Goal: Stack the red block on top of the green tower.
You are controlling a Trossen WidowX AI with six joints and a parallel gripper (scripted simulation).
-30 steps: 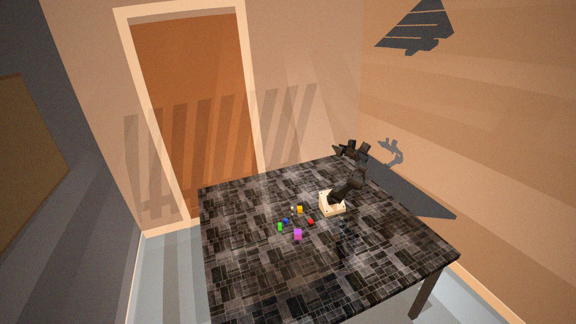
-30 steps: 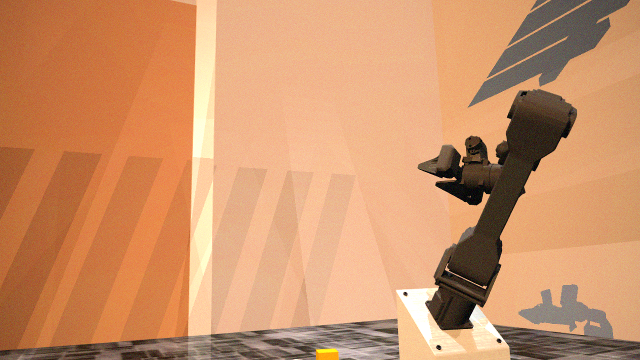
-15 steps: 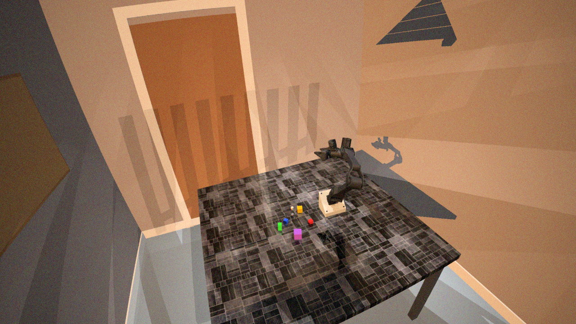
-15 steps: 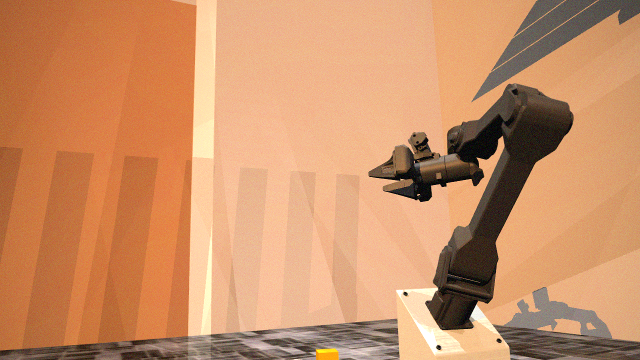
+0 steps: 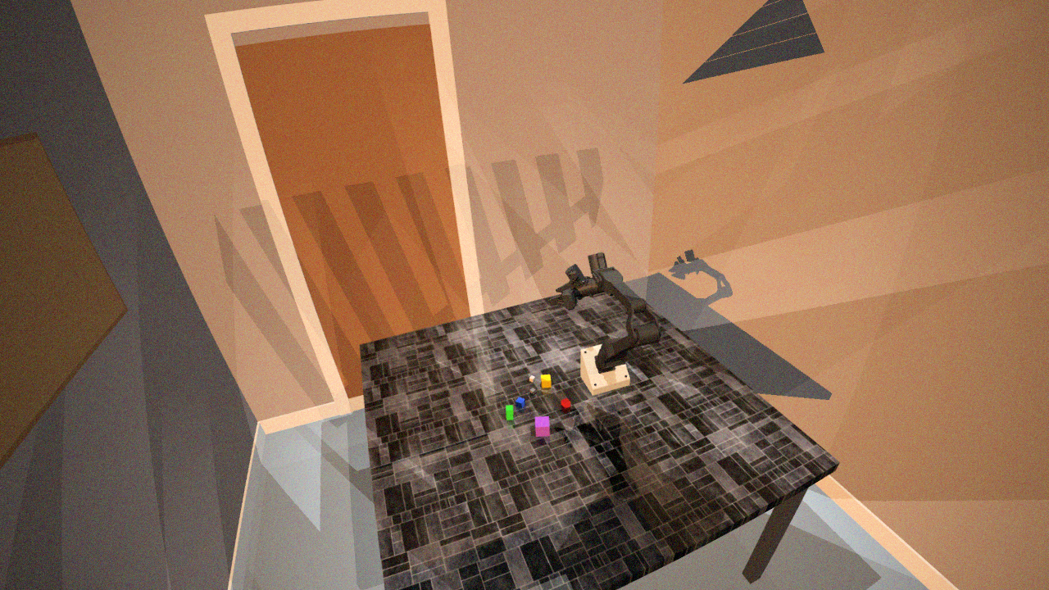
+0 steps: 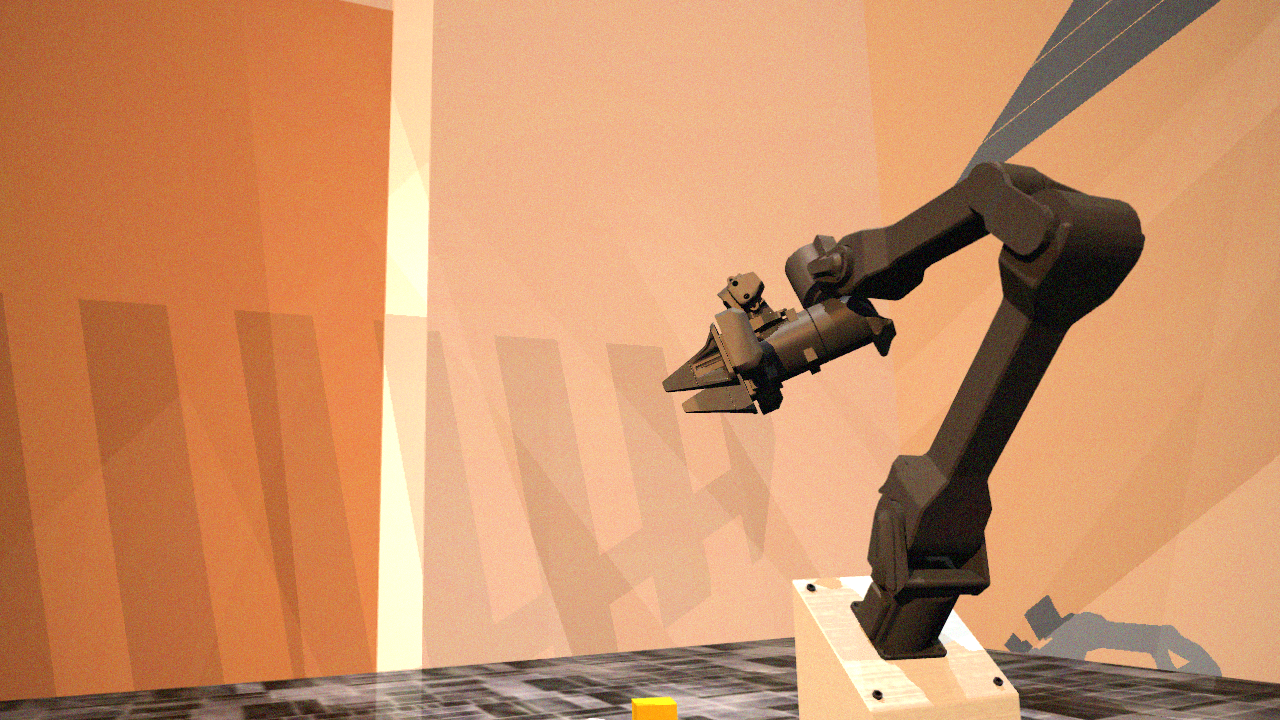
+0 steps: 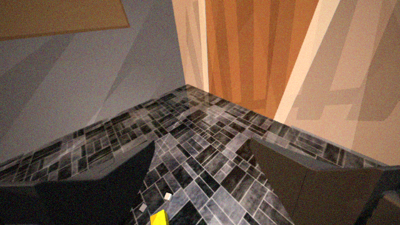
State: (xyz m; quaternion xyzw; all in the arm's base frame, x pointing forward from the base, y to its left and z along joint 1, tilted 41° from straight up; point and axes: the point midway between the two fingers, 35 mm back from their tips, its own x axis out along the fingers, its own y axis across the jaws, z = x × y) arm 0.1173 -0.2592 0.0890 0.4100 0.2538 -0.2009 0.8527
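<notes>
Gripper wide open and raised over table, red block down on tabletop, off the green tower

Gripper (image 5: 561,296) (image 6: 674,398) (image 7: 203,143): fingers spread wide, nothing between them, tips angled down. Wrist camera (image 6: 744,291) sits just behind the fingers; dark arm (image 5: 629,297) (image 6: 1011,385) arches back from there and down to a cream mounting block (image 5: 592,383) (image 6: 827,667), bolts visible on its sloped face.

Table (image 5: 440,458) (image 6: 537,694) (image 7: 200,117), dark patchwork tile pattern, is well below the fingertips. Blocks there, all lower than the gripper and apart from it: yellow block (image 5: 545,380) (image 6: 654,709) (image 7: 159,218), partly cut off at the wrist view's bottom edge; tiny white cube (image 5: 531,378) (image 7: 168,196) just beside it; tiny grey cube (image 5: 532,390) (image 7: 142,207) near both.

Farther out from the gripper, red block (image 5: 565,403) on the tabletop, between mounting block and magenta block, touching neither. Blue block (image 5: 519,402) near the green tower (image 5: 510,412), which stands upright with nothing on top; number of pieces in it too small to tell. Magenta block (image 5: 542,426) is past the red one, well apart from the gripper.

Beyond the table: orange-brown door (image 5: 344,147) (image 6: 179,223) (image 7: 256,47) in a pale frame.
</notes>
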